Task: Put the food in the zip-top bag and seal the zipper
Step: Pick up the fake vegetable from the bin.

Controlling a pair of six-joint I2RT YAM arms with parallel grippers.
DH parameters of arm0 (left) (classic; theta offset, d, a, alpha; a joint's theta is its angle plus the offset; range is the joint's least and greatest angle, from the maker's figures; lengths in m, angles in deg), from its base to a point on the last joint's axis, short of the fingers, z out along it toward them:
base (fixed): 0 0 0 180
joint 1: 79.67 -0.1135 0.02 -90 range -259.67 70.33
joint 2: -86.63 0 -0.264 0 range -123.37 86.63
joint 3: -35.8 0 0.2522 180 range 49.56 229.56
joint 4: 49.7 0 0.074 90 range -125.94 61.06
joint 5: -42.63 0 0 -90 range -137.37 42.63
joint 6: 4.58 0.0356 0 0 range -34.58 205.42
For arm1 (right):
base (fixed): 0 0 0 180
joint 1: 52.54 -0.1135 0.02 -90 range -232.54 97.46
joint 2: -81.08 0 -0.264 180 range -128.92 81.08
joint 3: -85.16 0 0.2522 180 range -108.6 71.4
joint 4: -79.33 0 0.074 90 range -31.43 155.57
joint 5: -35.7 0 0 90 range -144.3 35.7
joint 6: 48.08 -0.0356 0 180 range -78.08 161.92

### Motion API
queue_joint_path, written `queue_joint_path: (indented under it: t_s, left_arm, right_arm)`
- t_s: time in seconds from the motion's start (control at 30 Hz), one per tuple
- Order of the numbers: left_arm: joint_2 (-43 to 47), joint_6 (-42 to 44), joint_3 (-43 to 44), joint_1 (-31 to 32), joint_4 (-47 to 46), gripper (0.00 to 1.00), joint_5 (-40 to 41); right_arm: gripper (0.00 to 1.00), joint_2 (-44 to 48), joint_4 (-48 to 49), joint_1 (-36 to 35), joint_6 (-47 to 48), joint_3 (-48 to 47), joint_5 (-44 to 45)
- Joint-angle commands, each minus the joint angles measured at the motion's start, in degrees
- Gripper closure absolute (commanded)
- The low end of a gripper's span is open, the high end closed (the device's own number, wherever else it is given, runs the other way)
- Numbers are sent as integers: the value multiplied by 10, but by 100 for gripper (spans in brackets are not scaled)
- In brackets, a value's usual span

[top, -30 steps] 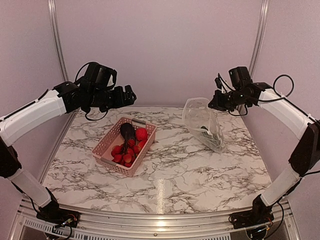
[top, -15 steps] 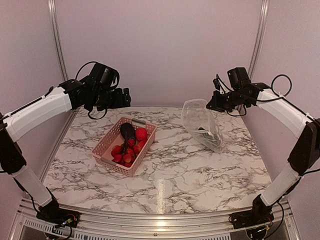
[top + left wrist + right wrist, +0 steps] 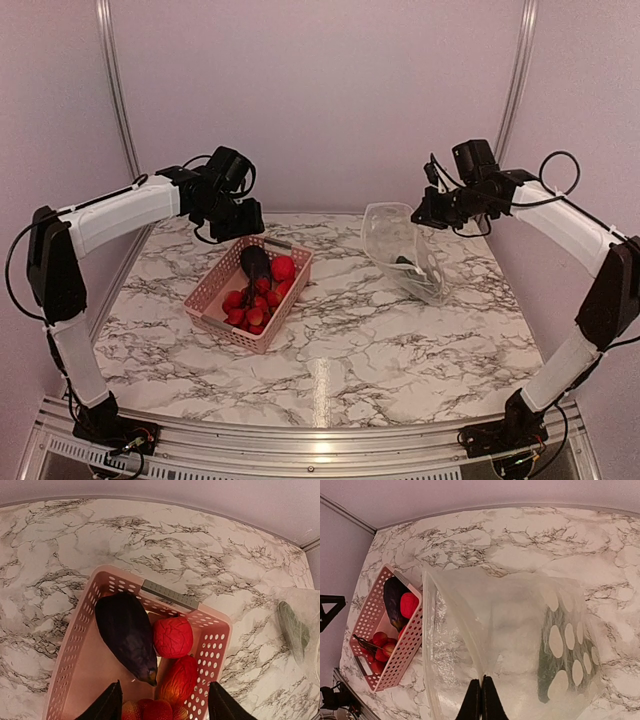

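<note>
Black fingers [image 3: 107,706] of the left gripper [image 3: 164,682] stand apart with nothing between them. They hang over the pink basket [image 3: 218,642], above the small red strawberry-like pieces [image 3: 157,711] and a larger orange-red piece [image 3: 178,679]. The dark purple eggplant [image 3: 125,632] lies slantwise beside these, touching the round tomato [image 3: 172,637]. The step in hand looks like fetching the next piece of food. It should go best if the gripper comes straight down on one piece, keeps both tips off the lattice wall, and closes across the piece's narrow width so that its neighbours stay put. The right gripper [image 3: 481,700] is pinched tight on the rim of the zip-top bag [image 3: 510,625]. It holds the mouth raised and turned toward the basket, and one green piece [image 3: 546,655] already lies inside. The bag's lower end rests on the marble table [image 3: 350,340], well apart from the basket. The left arm [image 3: 120,212] rises from its base, reaches its white forearm toward the far wall and bends its wrist down over the basket. The right arm [image 3: 570,225] arches high and reaches inward to the bag.
</note>
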Motion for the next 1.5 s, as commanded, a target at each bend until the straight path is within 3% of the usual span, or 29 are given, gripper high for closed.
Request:
queue_joint_path:
  t_s: [0.0,0.2,0.6,1.47]
  left_arm:
    - [-38,-43,21,-15,43,39,-7]
    - [-93,-64,36,-31,63,30,-32]
    - [-148,-67,42,-37,58,24,-30]
    - [-237,-60,102,-68,41,22,-96]
  right_arm:
    - [100,9,16,-9,-6,12,-3]
    - [100,23,27,-12,-15,33,-1]
    - [100,46,37,-13,-23,66,1]
    - [100,60,34,-21,-30,84,-2]
